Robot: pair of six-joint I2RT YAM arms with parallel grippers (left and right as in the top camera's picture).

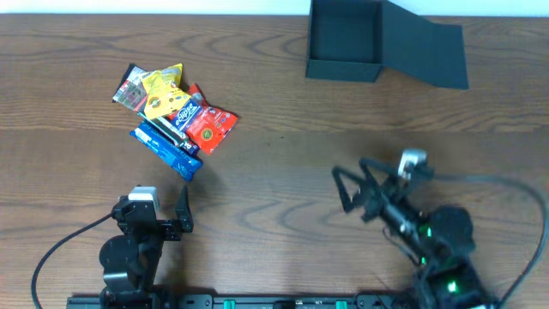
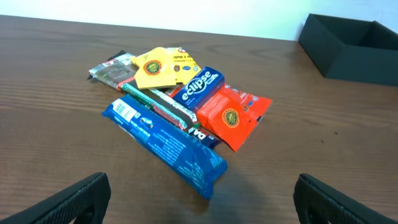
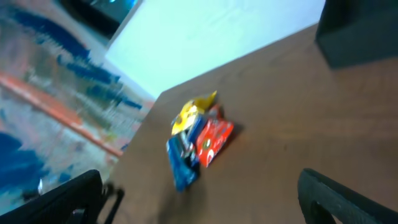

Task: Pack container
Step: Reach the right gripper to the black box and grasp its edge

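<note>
Our left gripper (image 2: 200, 202) and right gripper (image 3: 202, 202) both have their fingers wide apart, gripping nothing. Just ahead of the left fingers lies a pile of snack packets (image 2: 180, 118). The container (image 1: 343, 70) sits open well beyond the right fingers.

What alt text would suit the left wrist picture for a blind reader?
Snack packets, blue, red and yellow, lie heaped on a wooden table. A dark box shows far right; two open black fingers frame the bottom corners.
</note>
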